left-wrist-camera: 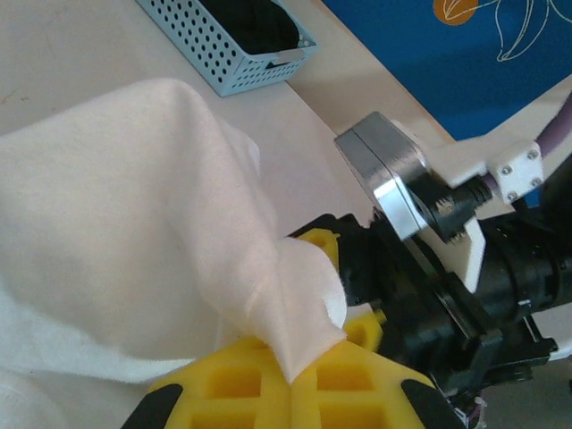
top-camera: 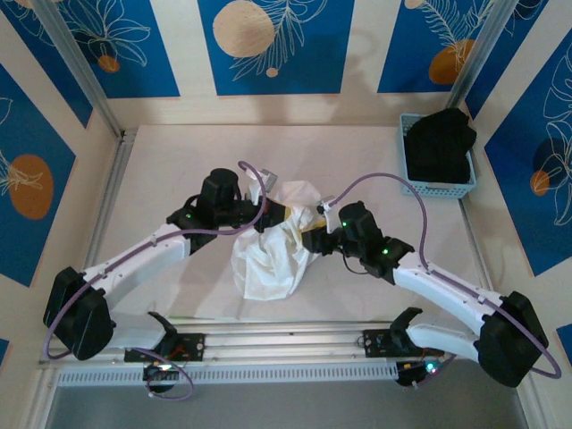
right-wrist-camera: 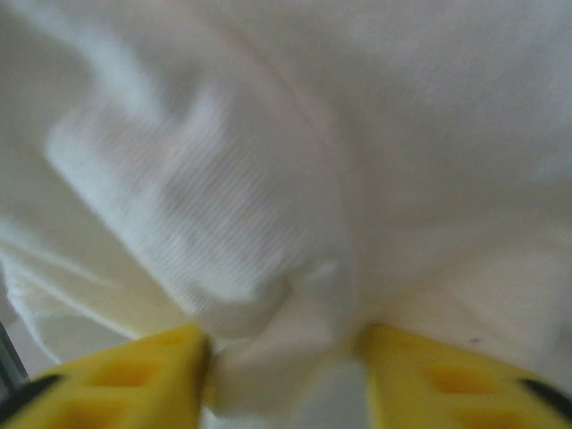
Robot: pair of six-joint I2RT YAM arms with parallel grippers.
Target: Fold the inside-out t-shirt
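Left to right:
- Left pincer [top-camera: 265, 213]: clenched on a pinch of the t-shirt [top-camera: 268, 259]. In the left wrist view a cloth edge is seen nipped between the yellow fingers [left-wrist-camera: 241, 380].
- T-shirt: bunched at mid-table [top-camera: 161, 170] between the two arms and not spread. The long axis of the bunch runs from the far end, where both pincers meet it, toward the near edge. Most of the cloth lies nearward of the pincers.
- Right pincer [top-camera: 313, 237]: pressed into the bunch from the right, just beside the left one. A wad of cloth is seen between its parted fingers [right-wrist-camera: 134, 371]. It is not gripped yet.
- Far right: a basket [top-camera: 435, 189] with a black garment [top-camera: 440, 143], well apart.

Judgement: a spreading step is in hand and no fold has been made yet. The next move turns on a second hold at the right pincer, so the cloth can be drawn apart sideways, across the long axis.
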